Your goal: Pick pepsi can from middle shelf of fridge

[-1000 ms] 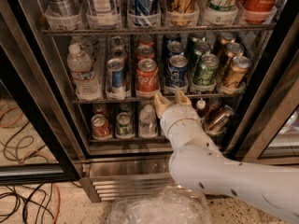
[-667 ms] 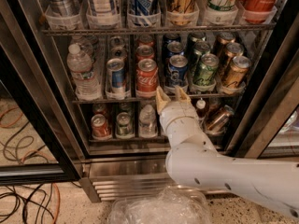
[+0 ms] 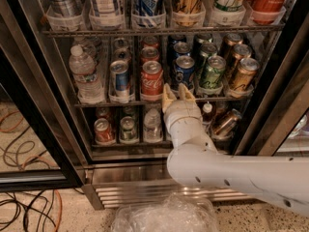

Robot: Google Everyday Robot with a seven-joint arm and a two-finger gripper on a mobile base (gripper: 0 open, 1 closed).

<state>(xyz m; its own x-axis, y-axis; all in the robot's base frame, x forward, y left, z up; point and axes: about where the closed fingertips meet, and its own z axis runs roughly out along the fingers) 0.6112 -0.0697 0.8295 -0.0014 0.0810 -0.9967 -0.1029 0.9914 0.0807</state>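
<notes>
The fridge (image 3: 145,178) stands open in front of me. Its middle shelf (image 3: 111,103) holds short cans in clear lane trays. The pepsi can (image 3: 184,70), dark blue with a silver top, stands at the front of its lane, between a red Coca-Cola can (image 3: 152,79) and a green can (image 3: 212,72). My gripper (image 3: 176,93) is open at the shelf's front edge, just below and in front of the pepsi can, with the fingertips (image 3: 167,92) pointing forward at its base. It holds nothing.
A silver-and-blue can (image 3: 119,79) and a water bottle (image 3: 85,74) stand left of the Coca-Cola can, a gold can (image 3: 242,73) at the right. Tall cans fill the rack above (image 3: 149,4). The lower shelf holds small cans (image 3: 103,130). Cables (image 3: 29,202) lie on the floor at left.
My gripper has moved forward at the front edge of the middle shelf, under the pepsi can. The cans have not moved.
</notes>
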